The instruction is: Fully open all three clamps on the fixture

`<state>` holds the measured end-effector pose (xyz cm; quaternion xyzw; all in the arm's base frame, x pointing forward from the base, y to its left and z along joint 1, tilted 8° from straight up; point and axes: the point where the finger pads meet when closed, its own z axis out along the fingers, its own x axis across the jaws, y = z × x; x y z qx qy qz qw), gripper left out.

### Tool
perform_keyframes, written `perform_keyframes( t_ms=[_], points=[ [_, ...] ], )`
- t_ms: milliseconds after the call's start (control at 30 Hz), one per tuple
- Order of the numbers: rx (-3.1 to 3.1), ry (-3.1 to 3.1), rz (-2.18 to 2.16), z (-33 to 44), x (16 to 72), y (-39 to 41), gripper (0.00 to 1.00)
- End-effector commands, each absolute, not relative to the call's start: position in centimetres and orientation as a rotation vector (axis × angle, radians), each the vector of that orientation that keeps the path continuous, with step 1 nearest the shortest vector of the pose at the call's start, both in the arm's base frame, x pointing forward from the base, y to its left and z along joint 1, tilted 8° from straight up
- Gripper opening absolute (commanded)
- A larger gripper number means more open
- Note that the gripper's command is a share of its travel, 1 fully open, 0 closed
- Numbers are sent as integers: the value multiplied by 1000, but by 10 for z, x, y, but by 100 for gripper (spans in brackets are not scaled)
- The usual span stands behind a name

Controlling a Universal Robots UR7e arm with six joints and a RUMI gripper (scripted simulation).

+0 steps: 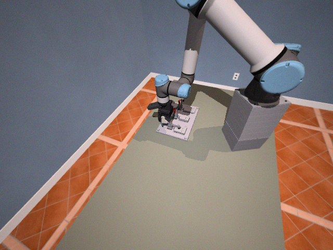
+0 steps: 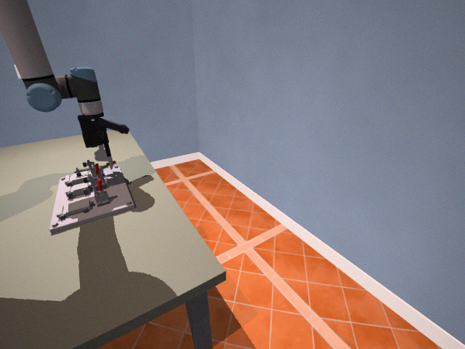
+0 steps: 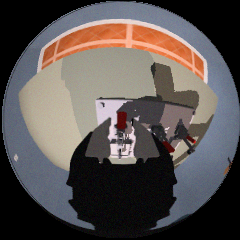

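The fixture plate (image 1: pixel 191 122) (image 2: pixel 122 197) (image 3: pixel 103 114) carries three toggle clamps in a row. Two clamps have upright red handles, the middle one (image 1: pixel 174 110) (image 2: pixel 96 169) and the end one (image 1: pixel 179 101) (image 2: pixel 99 185); their arms look raised off the parts. The third clamp's red handle (image 2: pixel 113 162) (image 3: pixel 121 120) lies low, and its arm reaches over its part (image 1: pixel 180 130). My gripper (image 1: pixel 163 121) (image 2: pixel 111 163) (image 3: pixel 121 118) is partly open, pointing down, with fingers either side of this low handle and not visibly gripping it. Exact contact is hidden. The middle part (image 1: pixel 184 118) and end part (image 2: pixel 78 206) lie flat on the plate.
The plate lies on a greenish table (image 1: pixel 171 188) (image 2: pixel 180 259) near its edge. The arm's grey pedestal (image 1: pixel 242 123) stands on the robot's side of the table. The two upright handles stand close beside my gripper. A blue wall (image 1: pixel 80 53) is beyond the table.
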<state>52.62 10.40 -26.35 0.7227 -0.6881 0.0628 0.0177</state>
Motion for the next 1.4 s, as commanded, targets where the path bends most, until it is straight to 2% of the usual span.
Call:
perform_keyframes(
  t_ms=[0, 567, 600, 1367],
  points=[
    [2246, -2138, 197, -263, 527, 104, 28],
    [2246, -2138, 197, -263, 527, 104, 28],
    [2246, -2138, 197, -263, 527, 104, 0],
    [2246, -2138, 197, -263, 527, 104, 0]
  ],
)
